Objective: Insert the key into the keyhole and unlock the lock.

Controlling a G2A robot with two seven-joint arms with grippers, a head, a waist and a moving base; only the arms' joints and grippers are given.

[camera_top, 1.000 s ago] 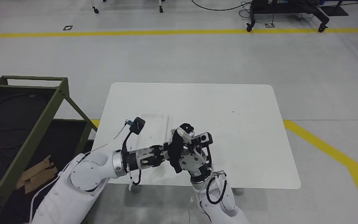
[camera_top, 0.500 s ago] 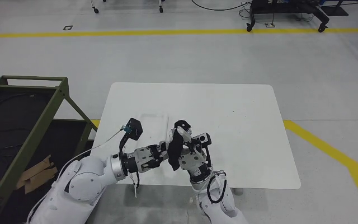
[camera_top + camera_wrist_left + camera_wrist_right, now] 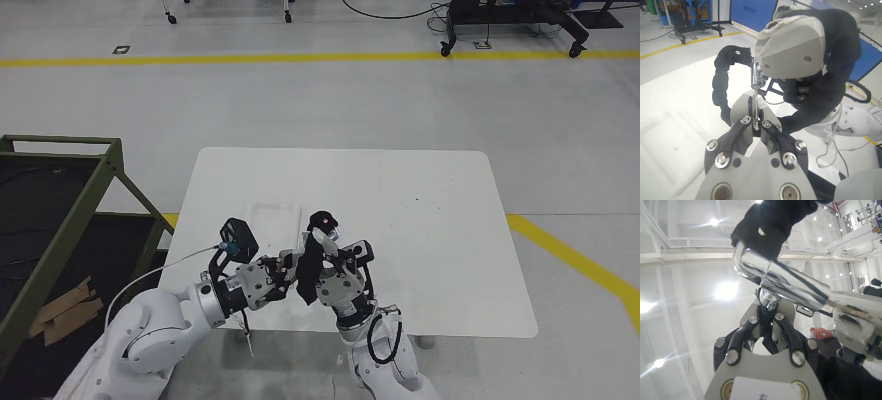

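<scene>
A chrome lock with a black fabric-covered cable loop is held above the table's front part. My right gripper is shut on the lock's short stem under the chrome body. My left gripper is shut on a thin silver key, whose tip meets the end of the lock cylinder; how deep it sits I cannot tell. From the right wrist view the key comes in from the side. Seen from above, the left gripper and right gripper face each other closely.
The white table carries a shallow white tray just behind the grippers. A green metal frame stands off the table's left side. The table's right half is bare surface.
Both grippers, with lock and key, have shifted slightly left and toward the table's front edge. The left wrist has swung lower and nearer the lock.
</scene>
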